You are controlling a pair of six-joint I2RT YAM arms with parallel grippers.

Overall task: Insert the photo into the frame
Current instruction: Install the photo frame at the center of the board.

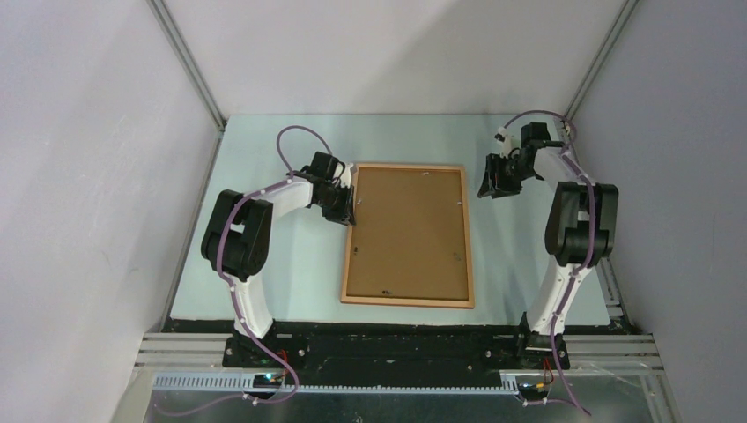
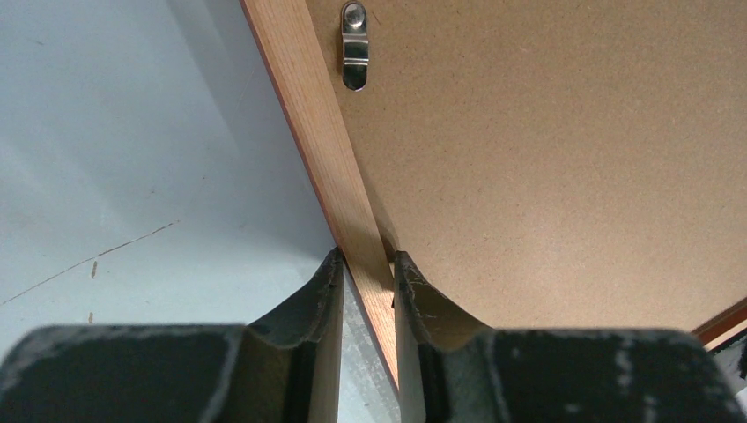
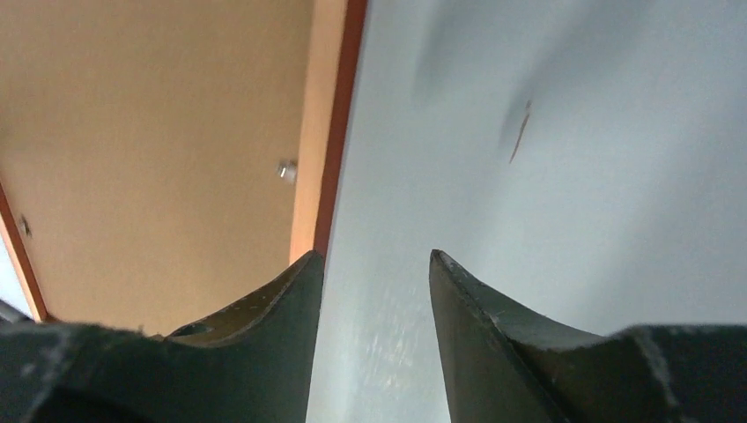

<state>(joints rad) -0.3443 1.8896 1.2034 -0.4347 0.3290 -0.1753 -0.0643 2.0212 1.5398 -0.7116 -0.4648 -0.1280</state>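
Note:
The frame (image 1: pixel 407 302) lies face down in the middle of the table, with the brown backing board (image 1: pixel 409 233) inside it. The photo is hidden. My left gripper (image 1: pixel 352 207) is at the frame's left rail near its middle. In the left wrist view the gripper (image 2: pixel 367 260) is shut on that wooden rail (image 2: pixel 313 115), one finger on each side. My right gripper (image 1: pixel 487 189) hovers open and empty just right of the frame's far right corner. In the right wrist view the gripper (image 3: pixel 374 257) is over bare table beside the frame's right rail (image 3: pixel 330 106).
A metal turn clip (image 2: pixel 354 44) sits on the backing board (image 2: pixel 546 159) by the left rail, and another clip (image 3: pixel 286 170) by the right rail. Grey walls enclose the pale table (image 1: pixel 291 256) on three sides.

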